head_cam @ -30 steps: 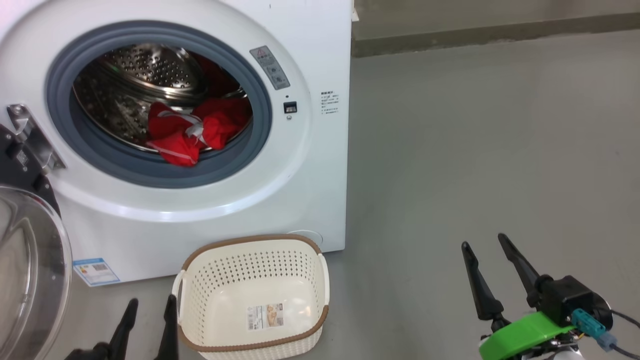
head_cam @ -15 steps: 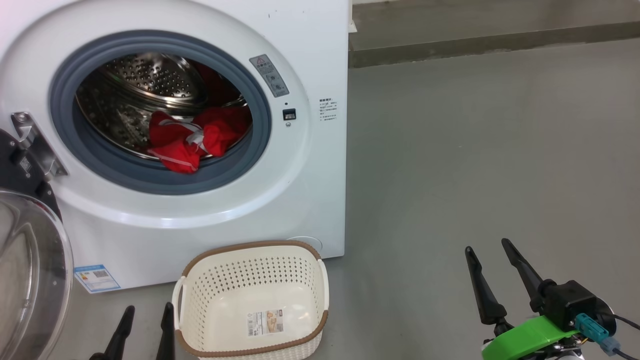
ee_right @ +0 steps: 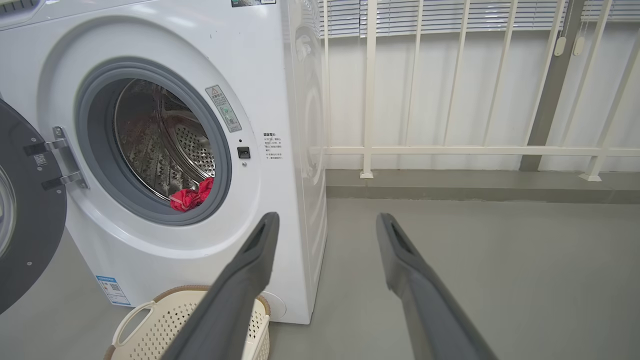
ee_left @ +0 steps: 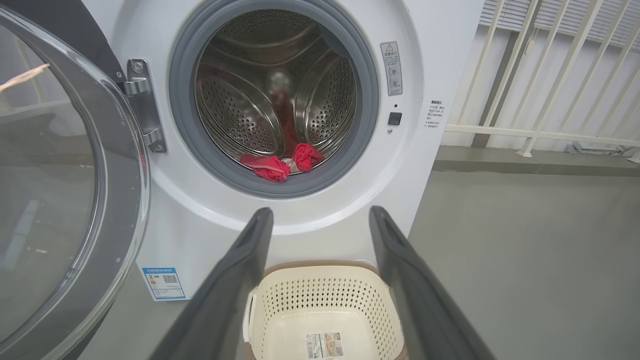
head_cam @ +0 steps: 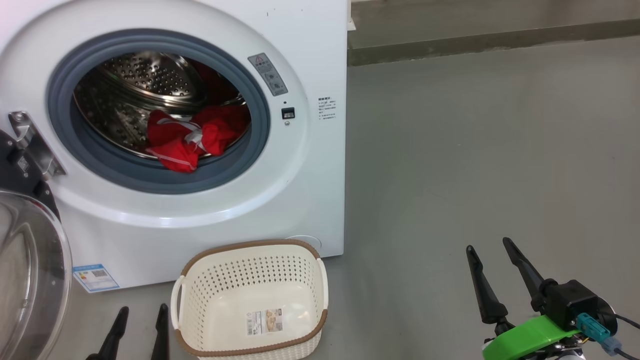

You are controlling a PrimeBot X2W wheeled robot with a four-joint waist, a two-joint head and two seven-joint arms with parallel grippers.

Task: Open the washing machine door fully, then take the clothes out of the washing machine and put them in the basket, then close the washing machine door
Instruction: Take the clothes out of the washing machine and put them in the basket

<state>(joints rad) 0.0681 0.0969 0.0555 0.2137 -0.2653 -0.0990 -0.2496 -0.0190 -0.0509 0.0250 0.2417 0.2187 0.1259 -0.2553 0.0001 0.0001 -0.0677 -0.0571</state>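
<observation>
The white washing machine stands with its door swung wide open to the left, glass bowl facing out. Red clothes with white trim lie at the front of the steel drum, over the grey ring; they show too in the left wrist view and right wrist view. The cream basket sits on the floor before the machine, holding only its label. My left gripper is open, low, just left of the basket. My right gripper is open over bare floor, far right.
Grey floor stretches to the right of the machine. A low kerb and white railing with blinds run along the back wall. The door hinge juts out at the machine's left.
The head camera tilted, so the whole picture slid down a little. The left gripper's fingers sit lower in the picture. Clothes, basket and door are unmoved.
</observation>
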